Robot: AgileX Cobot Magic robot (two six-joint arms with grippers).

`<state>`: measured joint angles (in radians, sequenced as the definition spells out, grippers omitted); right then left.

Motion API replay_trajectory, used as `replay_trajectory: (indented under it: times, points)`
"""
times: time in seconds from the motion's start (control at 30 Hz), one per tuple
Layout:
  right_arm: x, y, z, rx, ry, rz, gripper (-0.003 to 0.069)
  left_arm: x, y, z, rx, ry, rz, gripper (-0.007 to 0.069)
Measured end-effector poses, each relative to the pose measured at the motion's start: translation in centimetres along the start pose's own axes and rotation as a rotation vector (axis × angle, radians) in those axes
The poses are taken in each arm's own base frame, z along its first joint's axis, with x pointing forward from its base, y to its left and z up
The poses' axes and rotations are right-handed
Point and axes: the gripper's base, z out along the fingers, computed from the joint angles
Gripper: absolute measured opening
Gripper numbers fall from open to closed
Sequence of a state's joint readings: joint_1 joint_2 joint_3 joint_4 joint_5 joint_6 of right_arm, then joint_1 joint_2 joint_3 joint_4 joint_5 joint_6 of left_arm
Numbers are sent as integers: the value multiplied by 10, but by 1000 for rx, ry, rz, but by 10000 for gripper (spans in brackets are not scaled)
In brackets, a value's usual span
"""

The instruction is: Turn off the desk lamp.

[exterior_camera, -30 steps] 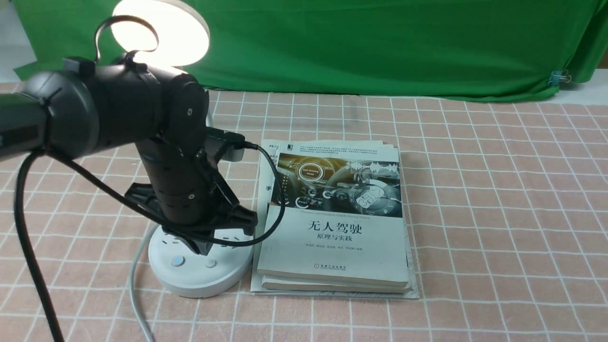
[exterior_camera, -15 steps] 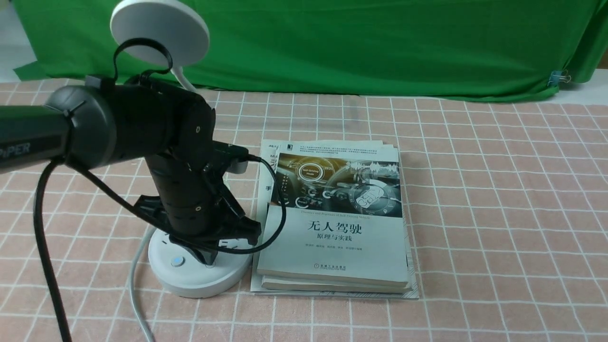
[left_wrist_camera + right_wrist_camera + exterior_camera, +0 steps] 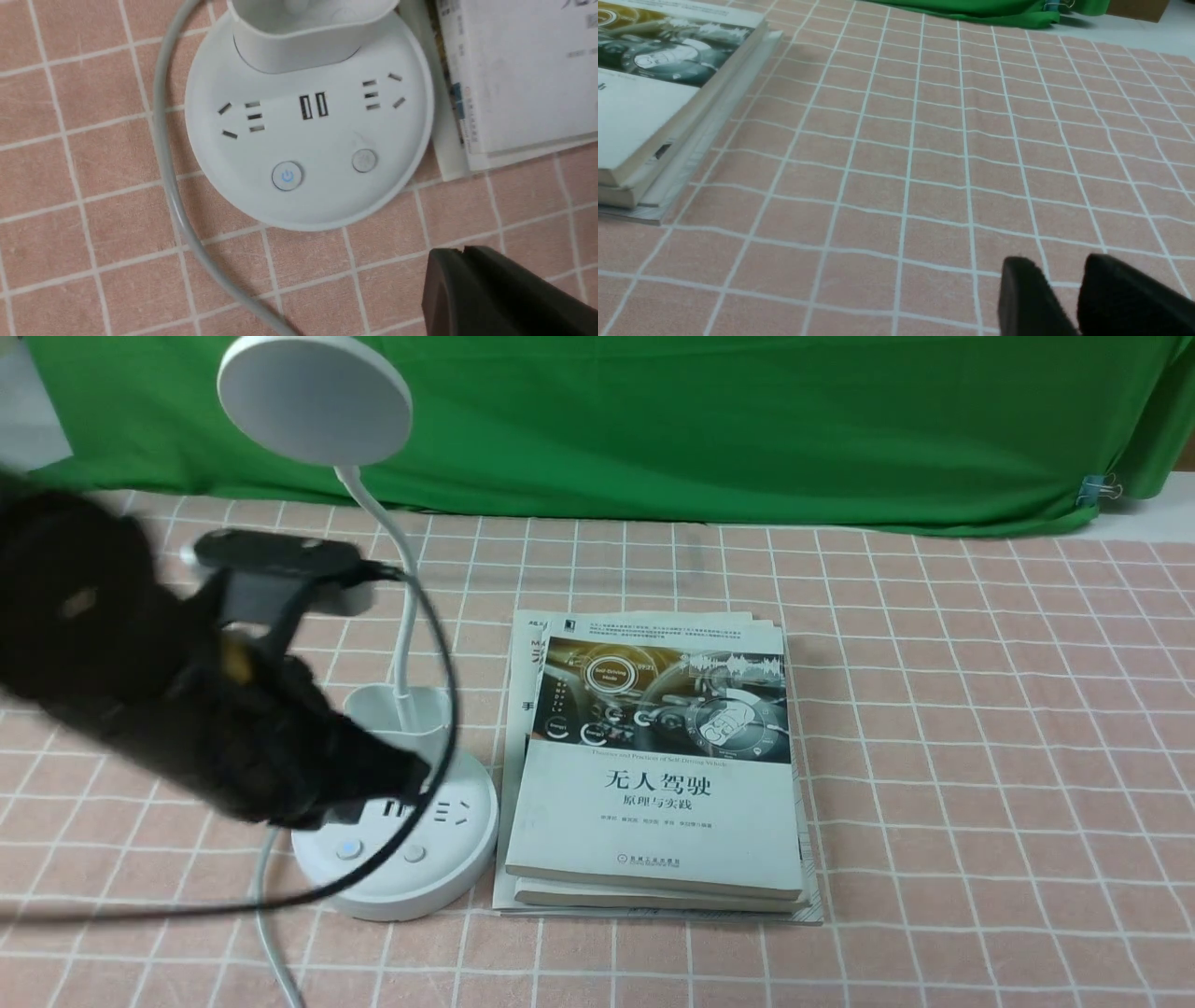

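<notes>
Desk lamp (image 3: 403, 887): standing on the left half of the checked cloth (image 3: 980, 756), round base hard against the stack of books (image 3: 653, 821) on its right. Disc head (image 3: 315, 398) dark, so probably switched off already. By the look of it light, hard, smooth white plastic, a little slippery, with a thin neck (image 3: 403, 616) apt to bend and wobble. Best not gripped at all; better pressed straight down on one of the two buttons (image 3: 287, 176) near the front rim, fingertip only, gently enough not to slide the base. Grey cord (image 3: 266, 915) trailing off the left front, easy to snag.

Plenty of open cloth ahead and far to the right; tight only along the books' edge. Left gripper (image 3: 465, 261) one dark block just off the base rim, touching nothing; fingers pressed together. Right gripper (image 3: 1073, 289) low over bare cloth, fingers narrowly parted, holding nothing.
</notes>
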<state>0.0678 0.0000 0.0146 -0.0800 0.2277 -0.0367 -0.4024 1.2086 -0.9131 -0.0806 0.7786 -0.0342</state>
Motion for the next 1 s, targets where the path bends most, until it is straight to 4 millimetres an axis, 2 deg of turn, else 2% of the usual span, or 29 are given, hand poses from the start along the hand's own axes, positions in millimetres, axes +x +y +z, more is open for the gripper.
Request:
replay_trajectory:
  times: [0.1,0.13,0.2,0.3,0.43,0.57,1.0]
  points:
    - [0,0,0,0,0,1,240,33,1,-25,31,-188,-17,6]
    - [0,0,0,0,0,1,240,35,1,-26,33,-201,-17,6]
    - [0,0,0,0,0,1,240,61,2,-36,54,-323,-38,6]
    - [0,0,0,0,0,1,240,90,5,-35,72,-430,-65,6]
    - [0,0,0,0,0,1,240,115,9,-30,70,-483,-67,6]
    - [0,0,0,0,0,1,240,124,11,-27,50,-496,-35,6]
    - [0,0,0,0,0,0,240,126,12,-27,27,-526,7,6]
